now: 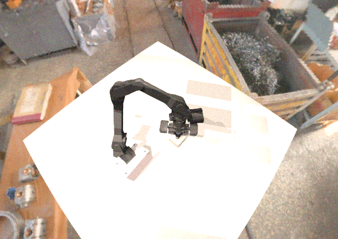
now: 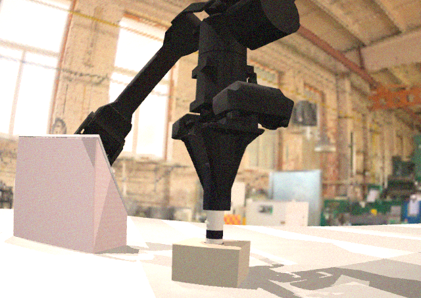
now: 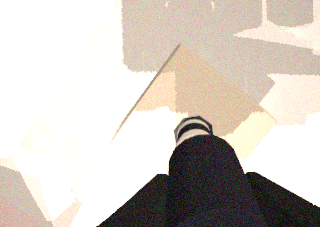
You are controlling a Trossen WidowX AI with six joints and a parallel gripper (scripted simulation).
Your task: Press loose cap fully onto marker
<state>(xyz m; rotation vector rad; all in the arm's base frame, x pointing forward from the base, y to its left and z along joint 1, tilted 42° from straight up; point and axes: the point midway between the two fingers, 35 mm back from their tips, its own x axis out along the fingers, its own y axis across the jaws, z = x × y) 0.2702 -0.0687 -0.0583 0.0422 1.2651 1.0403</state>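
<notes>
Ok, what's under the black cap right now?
The marker stands in the holder block; its white body and black band show below the cap. Its tip is covered by the cap.

Arm (image 1: 141, 87) matte black, blocky faceted links, cylindrical motor housings. Dark grey base segment. Gripper (image 2: 216, 199): broad boxy carriage above fingers (image 2: 207, 172), black wedges tapering toward tips. No visible markings.

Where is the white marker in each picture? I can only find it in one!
Top: hidden under the gripper, not visible.
Exterior: low center, the marker stands in the holder block, its top inside the black cap.
Wrist: center, just past the cap.
Shared landmark: the tan holder block.
</notes>
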